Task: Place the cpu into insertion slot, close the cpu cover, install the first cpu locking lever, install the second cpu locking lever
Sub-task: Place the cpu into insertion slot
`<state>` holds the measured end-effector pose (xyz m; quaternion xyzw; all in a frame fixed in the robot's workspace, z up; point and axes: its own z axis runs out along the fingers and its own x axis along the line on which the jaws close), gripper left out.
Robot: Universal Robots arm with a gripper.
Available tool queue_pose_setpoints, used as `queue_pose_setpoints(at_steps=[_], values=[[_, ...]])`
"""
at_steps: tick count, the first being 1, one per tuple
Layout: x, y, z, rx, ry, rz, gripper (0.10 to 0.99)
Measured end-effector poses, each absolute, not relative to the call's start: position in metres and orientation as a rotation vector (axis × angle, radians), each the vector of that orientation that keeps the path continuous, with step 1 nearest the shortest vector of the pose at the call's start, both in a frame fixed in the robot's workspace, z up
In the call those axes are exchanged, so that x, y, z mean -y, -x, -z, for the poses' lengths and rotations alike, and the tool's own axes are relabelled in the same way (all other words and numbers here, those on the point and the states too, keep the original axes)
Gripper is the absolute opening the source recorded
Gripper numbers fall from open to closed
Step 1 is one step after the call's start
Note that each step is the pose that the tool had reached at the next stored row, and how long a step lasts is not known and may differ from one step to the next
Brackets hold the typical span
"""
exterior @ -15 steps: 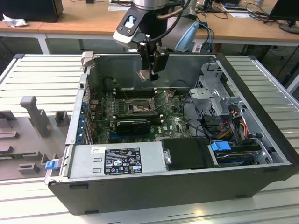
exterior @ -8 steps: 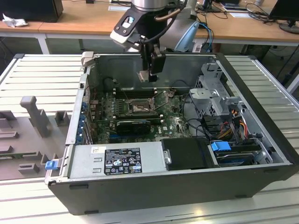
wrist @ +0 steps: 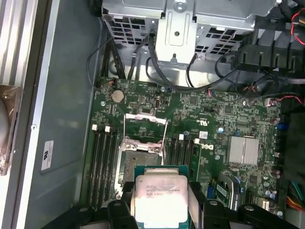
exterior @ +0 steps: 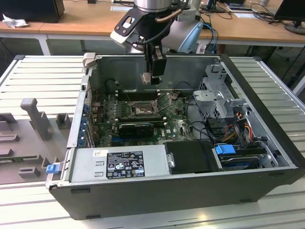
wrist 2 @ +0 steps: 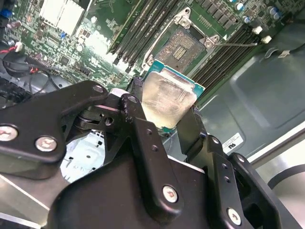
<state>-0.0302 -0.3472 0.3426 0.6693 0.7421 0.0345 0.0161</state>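
I am my gripper [wrist 2: 164, 107], and my two fingers [wrist 2: 190, 126] are squeezed onto the two side edges of the cpu [wrist 2: 169, 98]. They are open just as wide as the chip. I hold it flat, shiny side up.

The cpu [exterior: 146, 78] hangs in the air inside the computer case [exterior: 190, 191], well above the board. The insertion slot [wrist: 138, 160] lies under it and a bit off to one side. The cpu cover [wrist: 145, 118] stands tipped up at the slot's far end, so the slot is open.

To do this part well, I think the chip has to line up square with the slot and go down flat and slow (the little gold bits in there look easy to bend). A tilted corner could scrape them.

Long black memory slots [wrist: 102, 162] run close along both sides of the slot, so there is little room for my fingers. The tipped-up cover is close too. Black cables [wrist: 143, 57] and a metal drive cage [exterior: 217, 93] sit at the exterior view's right, away from my path.
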Motion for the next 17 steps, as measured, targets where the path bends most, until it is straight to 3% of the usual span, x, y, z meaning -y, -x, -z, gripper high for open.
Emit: queue_pose_setpoints(at_steps=[17], values=[[0.3472, 0.0302, -0.3412, -2.175, -2.214, -0.104, 0.529]])
